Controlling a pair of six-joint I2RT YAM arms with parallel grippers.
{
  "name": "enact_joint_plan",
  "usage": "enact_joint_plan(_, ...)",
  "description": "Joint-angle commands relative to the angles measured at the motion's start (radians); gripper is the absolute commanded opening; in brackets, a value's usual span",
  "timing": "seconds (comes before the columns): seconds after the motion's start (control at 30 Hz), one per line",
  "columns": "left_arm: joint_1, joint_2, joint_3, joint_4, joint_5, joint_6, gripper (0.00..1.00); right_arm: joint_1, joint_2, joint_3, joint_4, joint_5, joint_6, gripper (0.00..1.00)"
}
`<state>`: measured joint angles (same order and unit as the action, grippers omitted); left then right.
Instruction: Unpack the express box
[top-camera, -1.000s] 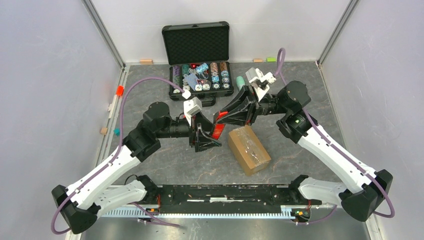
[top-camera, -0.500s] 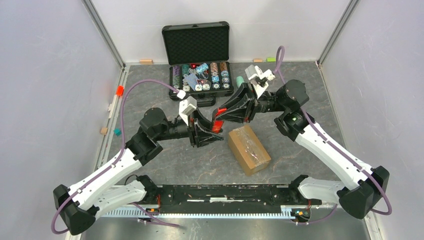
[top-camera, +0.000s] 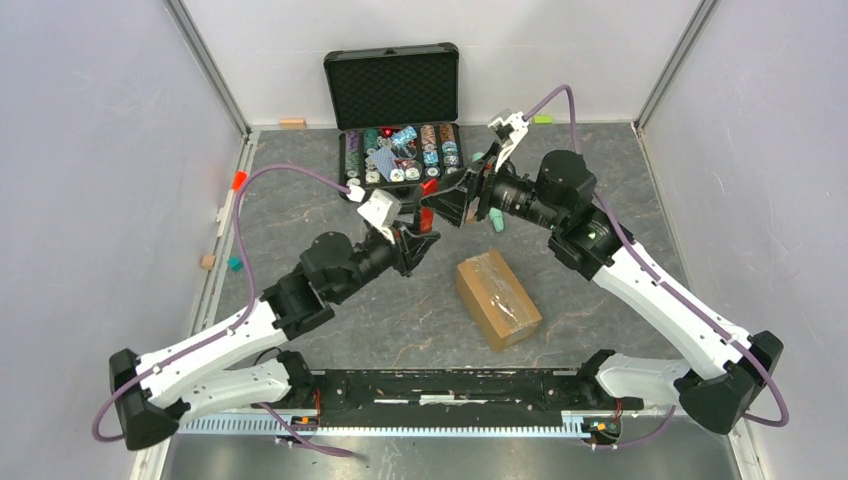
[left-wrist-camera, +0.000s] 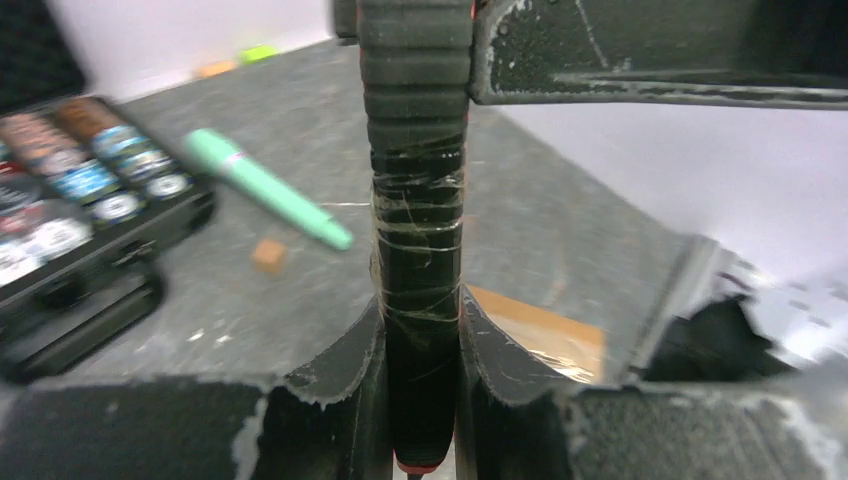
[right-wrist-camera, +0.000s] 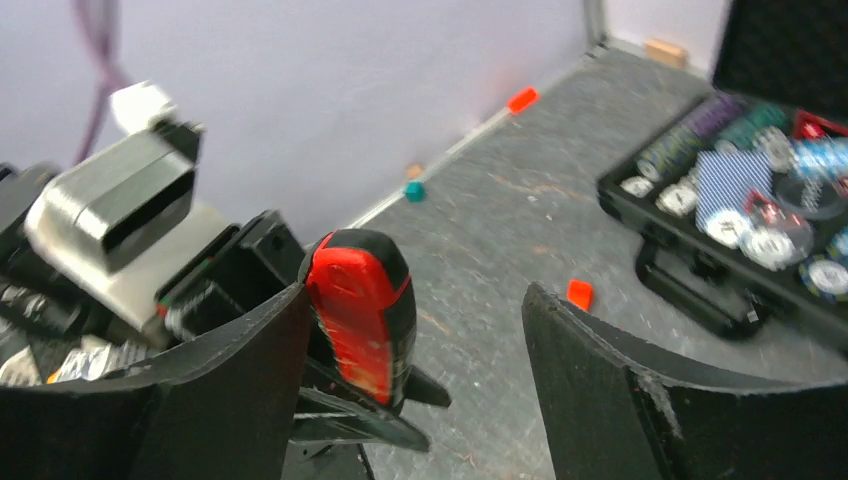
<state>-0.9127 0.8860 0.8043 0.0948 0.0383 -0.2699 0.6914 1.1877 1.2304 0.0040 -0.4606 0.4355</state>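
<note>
Nearest the arm bases, the express box (top-camera: 498, 298) lies flat on the grey bench (top-camera: 620, 190) at about 4 o'clock from the middle. It is taped shut (the glossy strip runs along its top), and neither arm touches it.

Just beyond the box, toward 11 o'clock from it, the left pincer (left-wrist-camera: 421, 340) is clamped on a black tool handle (left-wrist-camera: 417, 200) with a ribbed grip and a red end. Thin strands of clear tape are wound around the handle, and no blade can be made out. The box's brown corner shows just behind this pincer in the left wrist view.

The right pincer (right-wrist-camera: 420, 320) meets it from the 1 o'clock side with its fingers wide apart. The red end of the handle sits between them, close against one finger (right-wrist-camera: 250, 350); whether it touches cannot be told.

Farther out, a mint-green marker (left-wrist-camera: 265, 185) lies on the bench with a small orange cube (left-wrist-camera: 268, 254) near it. A small red block (right-wrist-camera: 579, 293) lies beside the case's carry handle.

At 12 o'clock, against the far wall, the black foam-lined poker chip case (top-camera: 392, 85) stands open, with rows of chips in its tray. At 9 o'clock along the bench's left edge lie a red block (top-camera: 239, 181) and a teal cube (top-camera: 233, 263).
</note>
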Motion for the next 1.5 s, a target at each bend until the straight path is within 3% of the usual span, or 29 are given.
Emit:
enact_joint_plan(0.0,-0.164,0.078,0.049,0.032,-0.624,0.263,0.02,0.064,-0.031,0.04,-0.16,0.463,0.084,0.82)
enact_joint_plan(0.13,-0.266,0.178,0.053,0.18,-0.91,0.454,0.02,0.091,-0.042,0.012,-0.147,0.573,0.17,0.81)
enact_joint_plan(0.23,-0.281,0.236,0.077,0.232,-0.988,0.518,0.02,0.114,-0.072,-0.036,-0.111,0.635,0.2,0.8)
enact_joint_plan(0.43,-0.293,0.278,0.093,0.311,-1.031,0.569,0.02,0.135,-0.053,-0.064,-0.119,0.645,0.244,0.76)
enact_joint_plan(0.73,-0.293,0.306,0.076,0.331,-0.968,0.591,0.02,0.16,0.0,-0.087,-0.066,0.579,0.305,0.72)
enact_joint_plan(0.87,-0.294,0.319,0.048,0.392,-0.943,0.676,0.02,0.162,0.012,-0.098,-0.058,0.551,0.331,0.68)
enact_joint_plan(1.0,-0.293,0.353,0.009,0.537,-0.985,0.864,0.02,0.16,0.011,-0.09,-0.081,0.518,0.344,0.66)
enact_joint_plan(1.23,-0.298,0.428,-0.073,0.979,-1.048,1.3,0.02,0.157,0.001,-0.034,-0.155,0.474,0.314,0.66)
enact_joint_plan(1.47,-0.327,0.54,-0.072,1.334,-1.02,1.678,0.02,0.146,0.004,-0.022,-0.144,0.464,0.297,0.66)
